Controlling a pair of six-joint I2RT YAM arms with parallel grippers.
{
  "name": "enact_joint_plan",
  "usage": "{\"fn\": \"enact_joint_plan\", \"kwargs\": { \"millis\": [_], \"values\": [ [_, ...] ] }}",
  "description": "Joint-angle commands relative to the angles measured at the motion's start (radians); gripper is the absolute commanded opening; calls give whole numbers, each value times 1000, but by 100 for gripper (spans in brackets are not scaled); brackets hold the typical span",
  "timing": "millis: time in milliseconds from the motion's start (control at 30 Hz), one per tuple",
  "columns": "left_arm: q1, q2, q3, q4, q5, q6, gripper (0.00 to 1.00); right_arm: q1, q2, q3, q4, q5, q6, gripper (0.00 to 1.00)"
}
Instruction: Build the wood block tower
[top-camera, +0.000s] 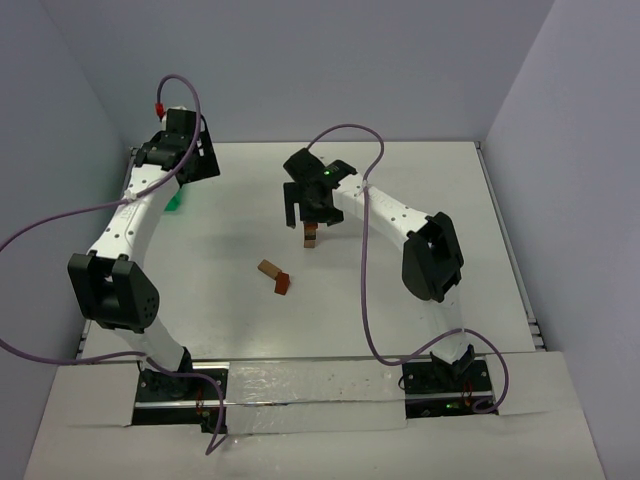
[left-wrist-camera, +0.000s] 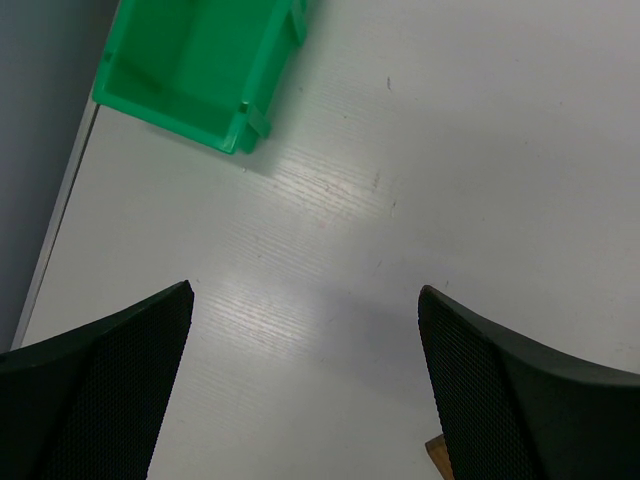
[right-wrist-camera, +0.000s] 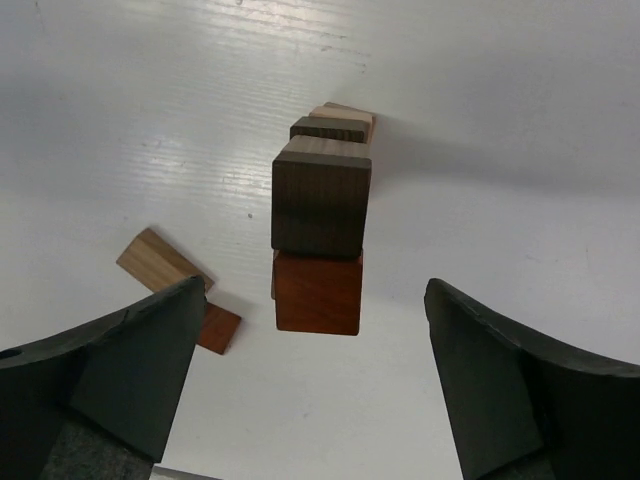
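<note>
wood block tower (right-wrist-camera: 320, 205) stands mid-surface (top-camera: 430, 190): square-cut, grained blocks in dark brown, reddish-brown and tan. A loose tan block (right-wrist-camera: 160, 260) and a reddish block (right-wrist-camera: 218, 328) lie flat nearby. Right tool (right-wrist-camera: 314, 290) points down over the tower, spread wide and empty, elbow bent; left tool (left-wrist-camera: 305, 295), also wide and empty, hangs near the green plastic bin (left-wrist-camera: 190, 60).

The left gripper (left-wrist-camera: 305, 292) points down at the white table (left-wrist-camera: 480, 150) with its jaws spread wide, the two dark textured fingers (left-wrist-camera: 100, 400) filling the lower corners and nothing between them but bare tabletop. A green plastic bin (left-wrist-camera: 200, 65) sits at the upper left, open side up, close to the table's left edge where the grey wall (left-wrist-camera: 35, 120) begins. A sliver of tan wood (left-wrist-camera: 436, 456) peeks out just beside the right-hand finger at the bottom edge, too little of it showing to tell its shape.
</note>
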Motion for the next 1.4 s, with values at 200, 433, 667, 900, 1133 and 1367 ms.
{"fn": "enact_joint_plan", "kwargs": {
  "millis": [200,433,667,900,1133,1367],
  "values": [
    [36,-233,-214,170,655,350,99,-4,-114,-25,41,-156,-183,100],
    [60,-366,-379,131,989,665,91,-2,-362,-301,233,-280,-397,100],
    [34,-383,-500,-1,1229,1159,89,-26,-662,-616,338,-309,-554,100],
    [-51,-137,-368,-295,1219,1586,80,-207,-757,-705,286,-374,-604,100],
    [-107,0,-352,-239,1162,1807,79,-361,-762,-741,251,-400,-578,100],
    [-169,105,-370,-179,1105,1936,75,-421,-775,-764,230,-375,-555,100]
  ]
}}
